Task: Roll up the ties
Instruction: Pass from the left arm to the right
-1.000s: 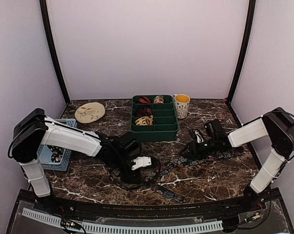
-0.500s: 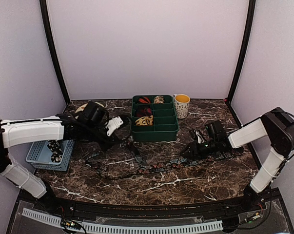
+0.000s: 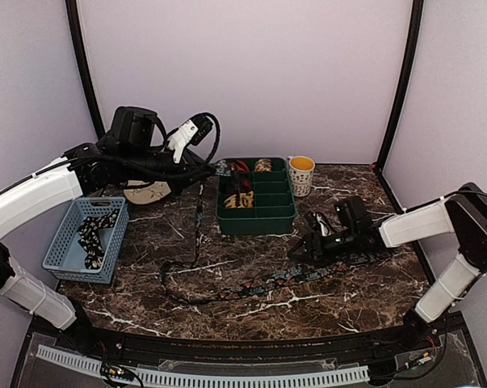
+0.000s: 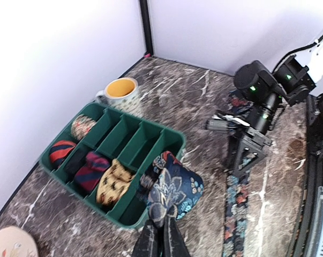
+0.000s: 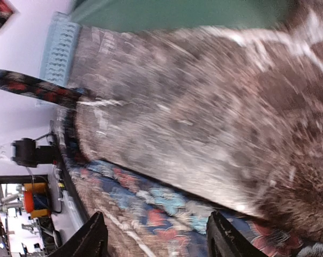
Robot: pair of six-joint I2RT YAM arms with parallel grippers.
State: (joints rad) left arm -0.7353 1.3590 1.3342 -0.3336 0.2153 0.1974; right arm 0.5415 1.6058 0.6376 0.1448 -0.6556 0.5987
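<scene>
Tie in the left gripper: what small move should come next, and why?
Probably close the right gripper on the tie. The left gripper, shut on its narrow end, is high near the tray; the tie runs along the table between the right gripper's open fingers, so a pinch there would anchor it.

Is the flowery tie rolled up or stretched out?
Stretched out. The flowery tie trails long across the table, one end pinched up by the left gripper.

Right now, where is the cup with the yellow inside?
In the top view, the cup stands at the back of the table, right of the middle, just beside the green tray's far right corner.
</scene>
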